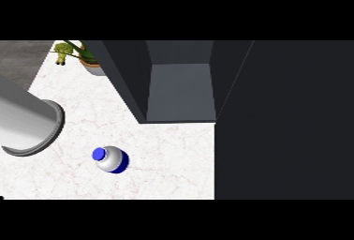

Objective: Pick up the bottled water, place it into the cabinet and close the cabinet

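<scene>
So, the biggest thing first: most of the view was taken up by the white marbled counter [159,154], which was spread across the left and middle. The whole right side was blocked by a big dark panel [283,122], running from the top of the scene to the bottom. It was probably the cabinet's swung-out door, though that couldn't be told for sure.

Just left of that panel the cabinet [124,75] was found open, with its dark side walls and a plain grey inner floor seen from above. Nothing was seen inside it.

At the left edge a grey cylinder [27,122] with a thick rim was poking into the view. What it was couldn't be made out.

The bottled water [112,160] was left standing on the counter, in front of the cabinet's opening and a bit to the left, well apart from it and not far from the cylinder's rim. It was seen from the top: silvery body, blue band low down, and a blue cap [100,153].

A potted plant [72,51] was tucked in the far left corner, partly hidden behind the cabinet.

Neither the left hand nor the right hand was caught in the view, so whether fingers were apart or together couldn't be told.
</scene>
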You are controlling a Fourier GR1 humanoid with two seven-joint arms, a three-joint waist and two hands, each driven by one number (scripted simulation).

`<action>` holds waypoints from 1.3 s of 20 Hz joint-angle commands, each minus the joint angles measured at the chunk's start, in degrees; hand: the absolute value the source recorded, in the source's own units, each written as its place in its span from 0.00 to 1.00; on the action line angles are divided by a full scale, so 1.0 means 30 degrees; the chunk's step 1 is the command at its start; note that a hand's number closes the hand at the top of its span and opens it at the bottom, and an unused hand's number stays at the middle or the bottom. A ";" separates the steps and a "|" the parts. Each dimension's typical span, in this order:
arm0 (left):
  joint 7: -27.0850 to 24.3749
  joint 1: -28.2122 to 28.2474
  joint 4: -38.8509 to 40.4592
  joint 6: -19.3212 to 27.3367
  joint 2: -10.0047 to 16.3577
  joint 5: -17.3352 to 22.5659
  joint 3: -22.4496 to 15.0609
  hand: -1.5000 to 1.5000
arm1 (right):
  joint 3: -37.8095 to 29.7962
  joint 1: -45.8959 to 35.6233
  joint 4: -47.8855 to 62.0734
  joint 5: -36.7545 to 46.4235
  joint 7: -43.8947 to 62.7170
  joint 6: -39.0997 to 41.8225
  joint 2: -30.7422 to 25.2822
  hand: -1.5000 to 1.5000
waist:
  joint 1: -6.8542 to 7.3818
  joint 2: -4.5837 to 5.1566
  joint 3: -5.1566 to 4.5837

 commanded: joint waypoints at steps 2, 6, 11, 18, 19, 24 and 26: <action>0.0786 -0.1994 0.1249 0.0753 -0.0112 -0.1129 -0.0438 0.00 | -0.0448 0.0790 -0.3581 -0.3218 0.1678 -0.0278 0.0077 0.00 | -0.0066 0.0099 -0.0020; 0.0869 -0.2934 0.2865 0.0440 -0.0534 -0.2434 -0.0732 0.00 | -0.0902 0.2093 -0.4154 -0.4129 0.1271 0.0707 -0.0189 0.00 | -0.0420 0.0049 -0.0029; -0.0160 -0.5455 0.6613 -0.0791 -0.2264 -0.5840 -0.1692 0.00 | -0.0598 0.2062 -0.3236 -0.3581 0.0642 0.0831 0.0322 0.00 | -0.0382 0.0073 -0.0056; -0.0437 -0.8705 0.8874 -0.0887 -0.3091 -0.8479 -0.2498 0.00 | -0.1339 0.3367 -0.3490 -0.4130 -0.0130 0.1720 0.0227 0.00 | -0.0297 0.0069 -0.0028; -0.1560 -0.8174 0.8711 -0.0822 -0.4957 -1.0885 -0.3741 0.00 | -0.1978 0.3069 -0.3227 -0.4892 -0.0125 0.2103 -0.0458 0.00 | -0.0311 0.0047 -0.0047; -0.2911 -1.0175 1.2391 -0.1140 -0.5153 -1.2846 -0.3373 0.00 | -0.1961 0.3401 -0.3558 -0.5155 -0.0224 0.2220 -0.0381 0.00 | -0.0334 0.0083 -0.0059; -0.3237 -1.0200 1.2598 -0.0574 -0.5535 -1.3594 -0.3319 0.00 | -0.1905 0.4034 -0.3642 -0.5003 -0.0514 0.2345 -0.0078 0.00 | -0.0173 0.0058 -0.0041</action>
